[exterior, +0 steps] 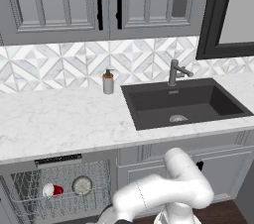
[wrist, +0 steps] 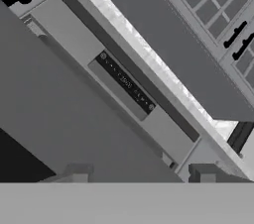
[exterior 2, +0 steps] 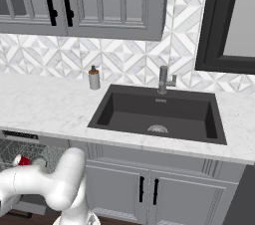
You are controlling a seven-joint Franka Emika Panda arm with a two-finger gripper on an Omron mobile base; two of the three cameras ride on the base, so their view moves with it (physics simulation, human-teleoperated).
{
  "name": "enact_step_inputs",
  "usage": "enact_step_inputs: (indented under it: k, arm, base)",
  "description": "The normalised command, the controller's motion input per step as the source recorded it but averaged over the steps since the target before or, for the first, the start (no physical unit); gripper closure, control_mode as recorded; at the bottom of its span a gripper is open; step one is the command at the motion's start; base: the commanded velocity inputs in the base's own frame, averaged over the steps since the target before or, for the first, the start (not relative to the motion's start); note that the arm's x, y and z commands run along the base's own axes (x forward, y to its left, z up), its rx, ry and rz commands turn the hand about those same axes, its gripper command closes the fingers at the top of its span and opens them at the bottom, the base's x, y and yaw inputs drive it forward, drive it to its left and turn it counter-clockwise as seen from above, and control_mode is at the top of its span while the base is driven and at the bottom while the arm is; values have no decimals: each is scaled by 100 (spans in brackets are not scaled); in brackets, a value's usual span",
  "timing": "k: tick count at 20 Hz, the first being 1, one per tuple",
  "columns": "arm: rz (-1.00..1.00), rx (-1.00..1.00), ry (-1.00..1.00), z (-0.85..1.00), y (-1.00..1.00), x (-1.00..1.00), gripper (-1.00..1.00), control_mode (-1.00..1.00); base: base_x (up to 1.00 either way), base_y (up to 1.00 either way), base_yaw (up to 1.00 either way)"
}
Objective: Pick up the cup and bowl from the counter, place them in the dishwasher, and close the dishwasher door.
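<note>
Red cup (exterior: 53, 190) lies on its side in the dishwasher (exterior: 59, 188) rack, lower left, bowl (exterior: 82, 185) just beside it. Claw (wrist: 140, 177) tips spread apart at the bottom, gripping nothing, facing the dishwasher door (wrist: 59, 119). Bench (exterior: 59, 119) above.

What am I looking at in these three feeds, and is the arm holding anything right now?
It is a rendered kitchen with a white robot arm on a driving base. Two feeds come from cameras on the base, behind the arm to its left and right; the third looks along the hand. On the counter stands a soap dispenser beside the black sink. The red cup and the bowl lie in the dishwasher rack. The hand feed shows the two fingertips standing apart with nothing between them, looking at the dishwasher's control strip.
</note>
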Motion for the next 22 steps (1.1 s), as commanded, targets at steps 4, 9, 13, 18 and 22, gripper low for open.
enact_step_inputs:
  k: [4, 9, 13, 18, 22]
  arm:
    - [24, 0, 13, -42, 35, -8, -100, -100]
    - [17, -2, 3, -86, 0, 2, -100, -100]
    - [1, -6, 0, -54, -35, 14, -100, -100]
    - [-1, -7, 0, -18, -42, 48, -100, -100]
    - [-5, -6, -3, 0, -34, 56, -100, -100]
  base:
    - [0, 0, 0]
    - [0, 0, 0]
    - [0, 0, 0]
    - [0, 0, 0]
    - [0, 0, 0]
